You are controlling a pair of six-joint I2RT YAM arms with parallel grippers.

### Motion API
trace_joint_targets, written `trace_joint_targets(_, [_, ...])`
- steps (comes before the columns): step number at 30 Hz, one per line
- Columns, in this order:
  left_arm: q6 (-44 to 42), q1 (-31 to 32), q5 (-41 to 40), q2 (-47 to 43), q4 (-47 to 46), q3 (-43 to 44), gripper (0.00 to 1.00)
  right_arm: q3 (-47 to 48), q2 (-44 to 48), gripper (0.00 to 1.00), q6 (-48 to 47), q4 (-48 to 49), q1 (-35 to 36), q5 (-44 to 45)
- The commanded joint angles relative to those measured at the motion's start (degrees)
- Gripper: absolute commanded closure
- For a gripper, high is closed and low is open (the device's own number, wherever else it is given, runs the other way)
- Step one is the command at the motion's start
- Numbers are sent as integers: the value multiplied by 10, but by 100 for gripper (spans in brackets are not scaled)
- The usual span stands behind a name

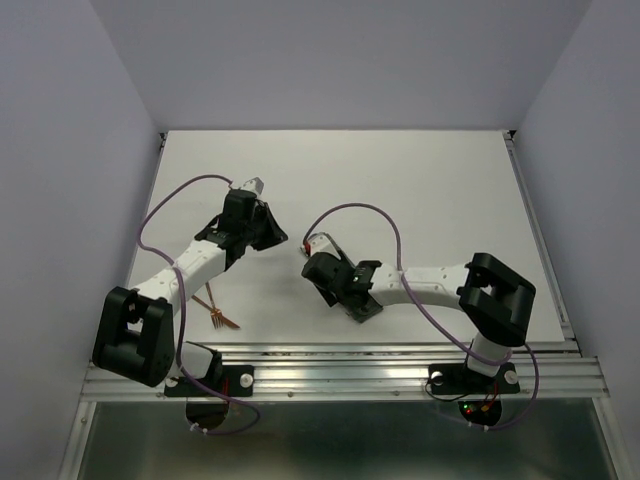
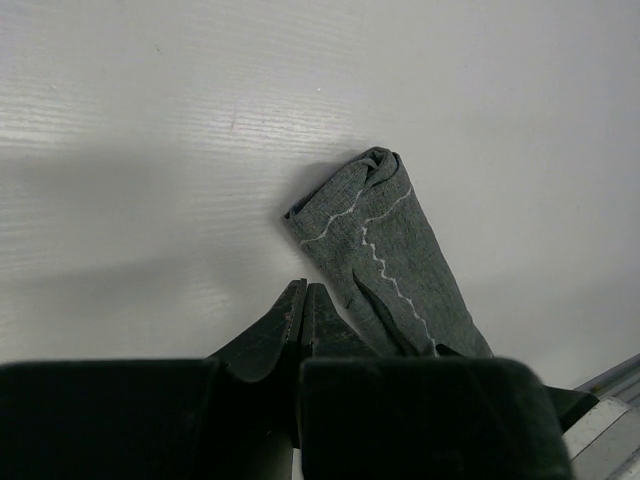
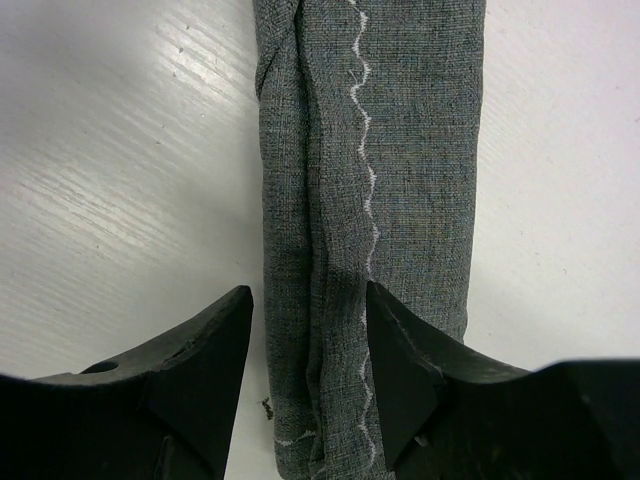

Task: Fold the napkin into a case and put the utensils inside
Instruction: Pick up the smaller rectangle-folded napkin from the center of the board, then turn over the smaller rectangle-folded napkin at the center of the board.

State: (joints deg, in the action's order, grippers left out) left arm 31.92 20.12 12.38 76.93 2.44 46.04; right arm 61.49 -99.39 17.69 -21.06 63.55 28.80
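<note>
The napkin (image 3: 400,150) is lying on the table (image 1: 420,180) as a long narrow band, already folded over on itself, with its white stitching (image 3: 365,180) running down the length. In the top view the arms are covering much of it, so only parts of it are showing.

The right gripper (image 3: 305,320) is hovering low over one end of the band with its fingers spread apart. One finger is sitting over bare table just beside the cloth's edge, and the other (image 3: 400,360) is sitting over the cloth near the stitching. That puts the outer fold between them, which is probably the layer to be lifted or tightened to form the pocket; nothing is being gripped there.

The left gripper (image 2: 302,300) is raised off the other end with its fingers pressed together, tips just beside the band's edge. The cloth is passing under its body, but no hem is caught there. It is being held clear of the band while the right side is working.

The utensils (image 1: 218,312) are waiting near the table's front edge, beside the left arm and well apart from the napkin. Judging by this, the case is not yet finished and filling is not yet begun.
</note>
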Motion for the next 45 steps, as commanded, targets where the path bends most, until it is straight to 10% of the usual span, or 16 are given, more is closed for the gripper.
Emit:
trace_joint_targets(1, [-7,-3,8,-22,-16,-10,95,27,-13,45,-8,5,10,19])
trace_joint_targets(13, [-8,-3,11,-28,-16,-15,95,0,-51,55,9,38,11,13])
trace_joint_targets(23, [-12,-18,22,-49,-6,-13,96,16,-41,99,15,58,11,13])
trace_joint_targets(45, [-23,-126,55,-172,67,6,95,81,1,99,63,167,11,-257])
